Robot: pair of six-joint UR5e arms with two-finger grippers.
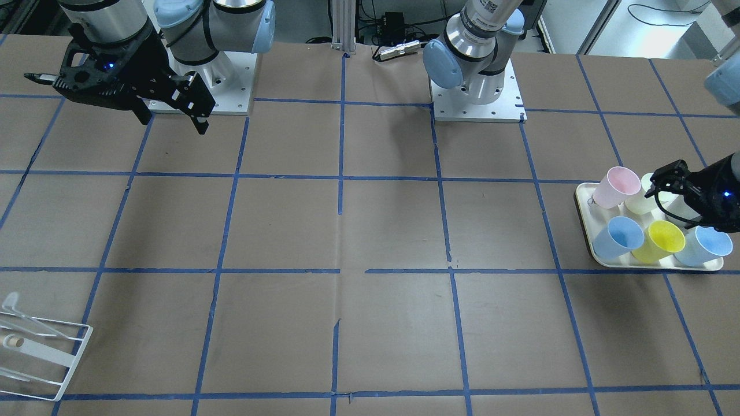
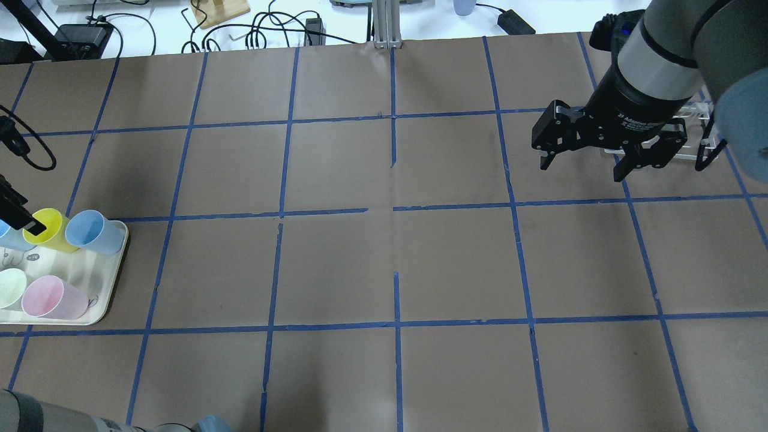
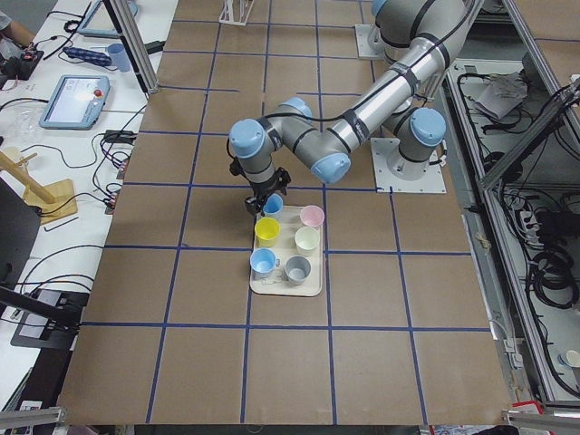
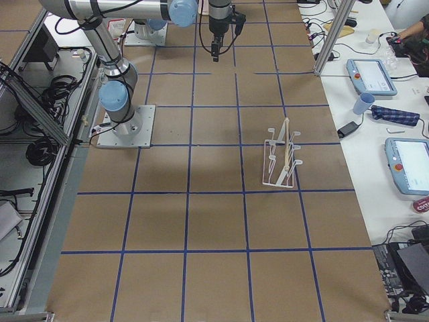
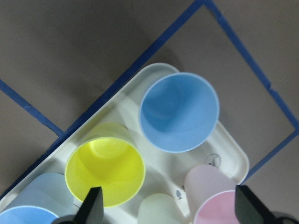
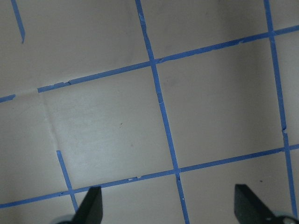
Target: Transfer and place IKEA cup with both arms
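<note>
The IKEA cup (image 1: pixel 659 240) is bright lime-yellow and stands upright in the tray's front row between two blue cups. It also shows in the overhead view (image 2: pixel 51 230), the left side view (image 3: pixel 266 230) and the left wrist view (image 5: pixel 105 170). My left gripper (image 1: pixel 665 193) hovers open over the tray, empty. In the left wrist view (image 5: pixel 170 207) one fingertip (image 5: pixel 93 205) hangs over the yellow cup's rim. My right gripper (image 2: pixel 581 168) is open and empty, high above bare table at the other end (image 1: pixel 173 115).
The cream tray (image 1: pixel 584 196) also holds two blue cups (image 1: pixel 618 237) (image 1: pixel 705 245), a pink cup (image 1: pixel 613 186) and a pale yellow-cream cup (image 1: pixel 644 196). A white wire rack (image 1: pixel 34 352) (image 4: pixel 281 157) stands near the table's right end, by the right arm.
</note>
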